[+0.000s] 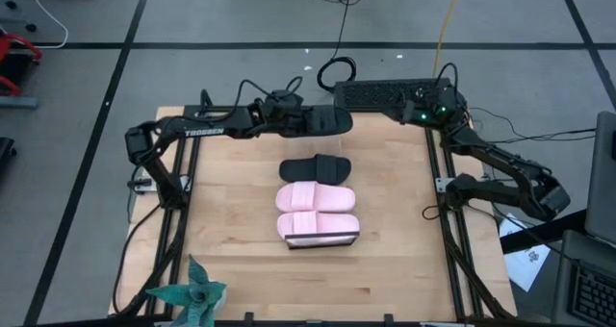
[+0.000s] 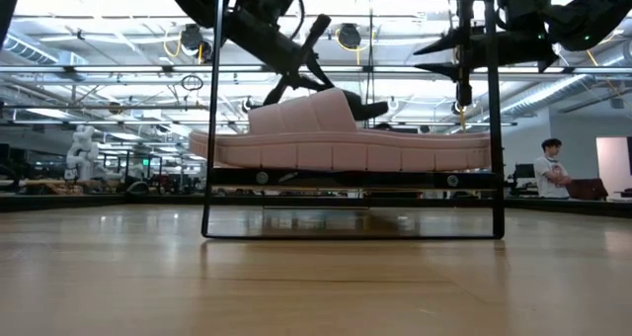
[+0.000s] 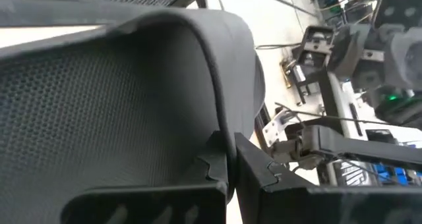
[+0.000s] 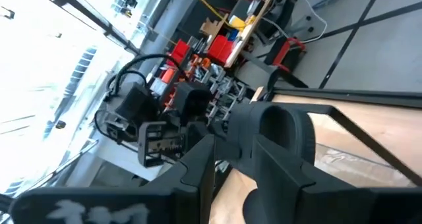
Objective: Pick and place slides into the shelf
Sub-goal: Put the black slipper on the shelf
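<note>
My left gripper (image 1: pixel 296 121) is over the table's far edge, shut on a black slide (image 1: pixel 325 122) that stretches from it toward the right. The shelf (image 2: pixel 209 128) stands mid-table, its dark frame edge (image 1: pixel 323 243) nearest the front. On its board rest another black slide (image 1: pixel 315 168) and two pale pink slides (image 1: pixel 316 198) (image 1: pixel 318 225), soles down, side by side. My right gripper (image 2: pixel 420 59) hovers open at the far right, its fingers pointing at the held slide (image 4: pixel 273 128) and touching nothing. My left gripper (image 3: pixel 227 168) pinches a thin black edge of the slide (image 3: pixel 223 135) between its two fingers, near the slide's middle. Whether that edge is strap or sole, I cannot tell. The fingers come from the table's left, slanting a little down. The slide reaches on beyond them.
A dark perforated box (image 1: pixel 385 94) with cables lies just past the table's far edge, beside my right gripper. A teal paper pinwheel (image 1: pixel 192 293) sits at the front left corner. Bare wood lies on both sides of the shelf. A person (image 2: pixel 549 168) stands far off in the room.
</note>
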Controlling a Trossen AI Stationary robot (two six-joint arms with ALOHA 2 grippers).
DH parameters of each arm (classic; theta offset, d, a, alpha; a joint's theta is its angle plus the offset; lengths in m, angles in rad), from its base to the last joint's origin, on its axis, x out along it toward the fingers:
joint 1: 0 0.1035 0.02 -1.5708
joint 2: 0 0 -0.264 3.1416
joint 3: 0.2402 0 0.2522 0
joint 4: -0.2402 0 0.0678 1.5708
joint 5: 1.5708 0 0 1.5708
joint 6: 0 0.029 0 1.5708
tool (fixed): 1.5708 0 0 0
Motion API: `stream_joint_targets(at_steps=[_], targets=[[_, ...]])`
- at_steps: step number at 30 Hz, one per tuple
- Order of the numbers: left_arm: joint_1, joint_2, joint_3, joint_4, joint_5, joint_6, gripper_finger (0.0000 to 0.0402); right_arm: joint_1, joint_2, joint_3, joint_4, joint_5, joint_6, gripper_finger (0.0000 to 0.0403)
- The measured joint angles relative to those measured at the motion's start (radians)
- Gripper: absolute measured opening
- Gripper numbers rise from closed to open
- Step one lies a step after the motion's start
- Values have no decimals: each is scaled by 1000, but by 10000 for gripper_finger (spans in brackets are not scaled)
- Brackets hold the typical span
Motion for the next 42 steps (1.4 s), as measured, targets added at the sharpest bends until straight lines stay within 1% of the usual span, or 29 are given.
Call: stream_joint_targets(at_steps=[6,9,12,20,28,32,37,42], targets=[[1,65,0,-7,40,-26,0,-22,0,0,-1,-2,-10,93],[0,98,-5,-25,64,-60,0,-32,0,0,-1,-29,-11,93],[-13,99,-4,3,67,-72,0,-34,0,0,-1,-49,-11,93],[-17,97,-2,2,35,-32,0,-34,0,0,-1,-49,-16,93],[12,99,-2,0,40,26,0,-34,0,0,2,-51,-16,93],[19,127,-2,11,74,33,0,-34,0,0,2,-51,-16,93],[14,188,-2,62,104,27,0,-33,0,0,2,-51,-16,93],[13,218,-2,99,149,26,0,-32,0,0,1,-52,-16,93]])
